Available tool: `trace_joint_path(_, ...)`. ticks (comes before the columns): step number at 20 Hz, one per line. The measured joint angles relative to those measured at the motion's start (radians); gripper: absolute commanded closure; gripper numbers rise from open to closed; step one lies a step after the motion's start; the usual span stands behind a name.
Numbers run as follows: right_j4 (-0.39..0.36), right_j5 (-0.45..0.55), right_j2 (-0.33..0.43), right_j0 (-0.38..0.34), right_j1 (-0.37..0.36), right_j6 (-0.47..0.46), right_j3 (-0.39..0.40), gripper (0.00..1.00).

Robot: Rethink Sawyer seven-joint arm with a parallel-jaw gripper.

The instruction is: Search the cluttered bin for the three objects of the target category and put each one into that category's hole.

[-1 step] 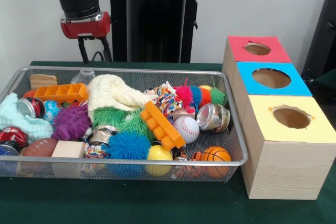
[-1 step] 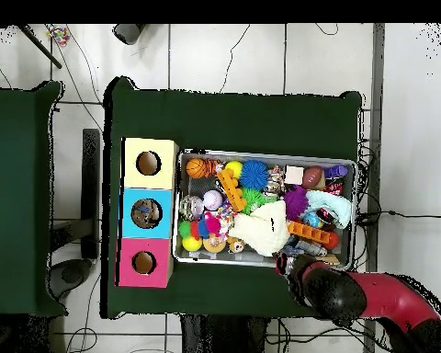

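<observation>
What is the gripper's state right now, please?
Gripper: open and empty, hanging above the far edge of the mesh bin.

The bin (image 1: pixel 233 129) is made of shiny wire mesh; the boxes (image 1: pixel 273 169) are made of pale wood.

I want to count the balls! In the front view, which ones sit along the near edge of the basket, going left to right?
Toy football → blue spiky ball → yellow ball → mini basketball.
</observation>
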Motion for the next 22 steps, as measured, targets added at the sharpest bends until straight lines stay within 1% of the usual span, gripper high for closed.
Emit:
trace_joint_path(5, -0.033, 0.003, -0.001, 0.007, 0.025, 0.000, -0.010, 0.00)
trace_joint_path(10, -0.075, 0.003, -0.008, 0.040, 0.051, 0.000, -0.024, 0.00)
trace_joint_path(16, -0.087, 0.003, -0.009, 0.093, 0.061, 0.000, -0.034, 0.00)
trace_joint_path(22, -0.087, 0.003, -0.009, 0.116, 0.061, 0.000, -0.045, 0.00)
